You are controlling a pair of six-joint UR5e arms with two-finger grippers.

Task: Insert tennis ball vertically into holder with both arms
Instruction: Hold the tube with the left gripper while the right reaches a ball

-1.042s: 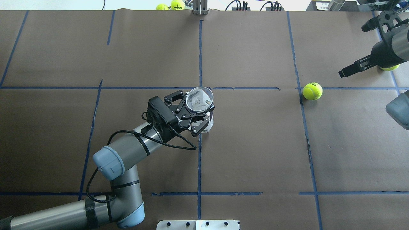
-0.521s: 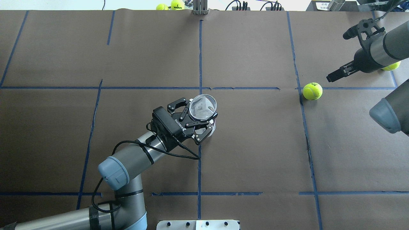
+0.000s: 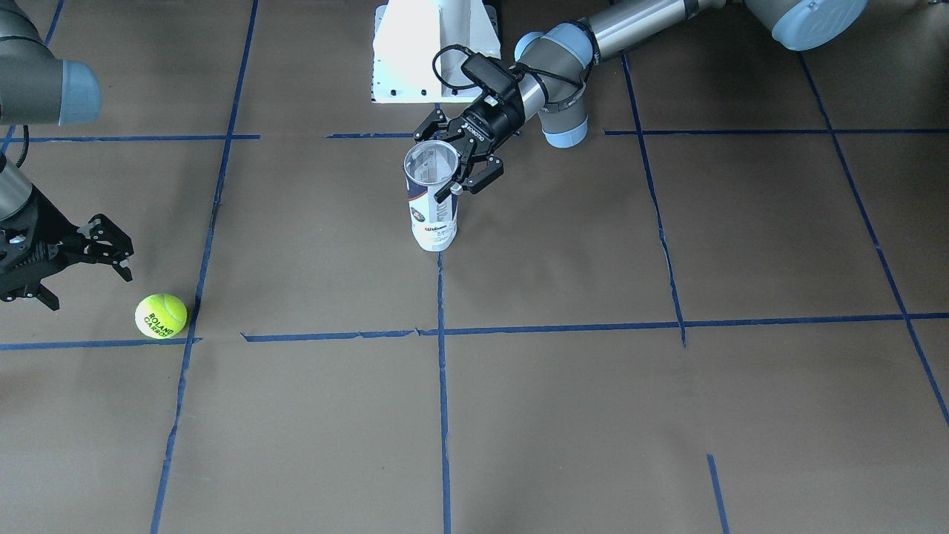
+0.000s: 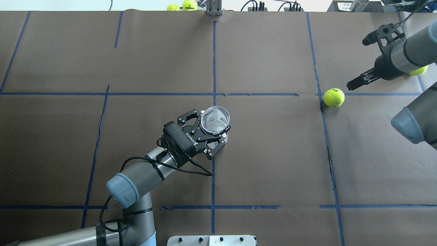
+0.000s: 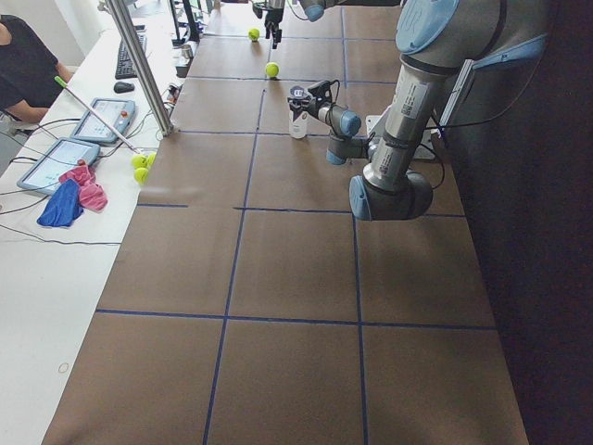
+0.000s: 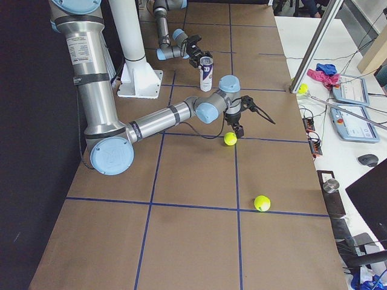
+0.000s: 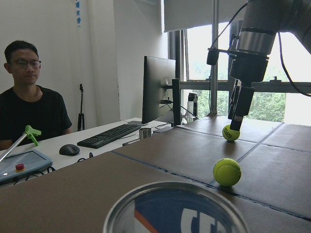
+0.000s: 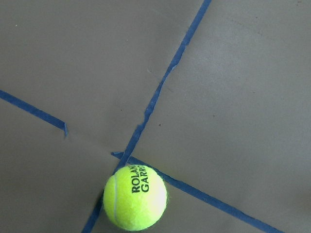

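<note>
The holder (image 4: 215, 119), a clear can with a white and navy label, stands upright near the table's middle; it also shows in the front view (image 3: 432, 204). My left gripper (image 4: 213, 131) is shut on it just under the silver rim (image 7: 175, 208). The tennis ball (image 4: 334, 97) lies on a blue tape crossing at the right; its "ROLAND GARROS" lettering shows in the right wrist view (image 8: 135, 196). My right gripper (image 4: 357, 64) is open and empty, hanging above the table just beyond the ball, apart from it (image 3: 90, 291).
A second tennis ball (image 4: 418, 70) lies partly behind my right arm at the far right. Two more balls (image 4: 189, 4) and a metal post (image 4: 213, 8) stand at the back edge. The white pedestal base (image 3: 434, 48) is at my side. An operator (image 7: 29, 107) sits beyond the table.
My left gripper has shifted the holder slightly right and toward my base. My right arm has swung left, bringing the open gripper closer to the ball. The ball has not moved.
</note>
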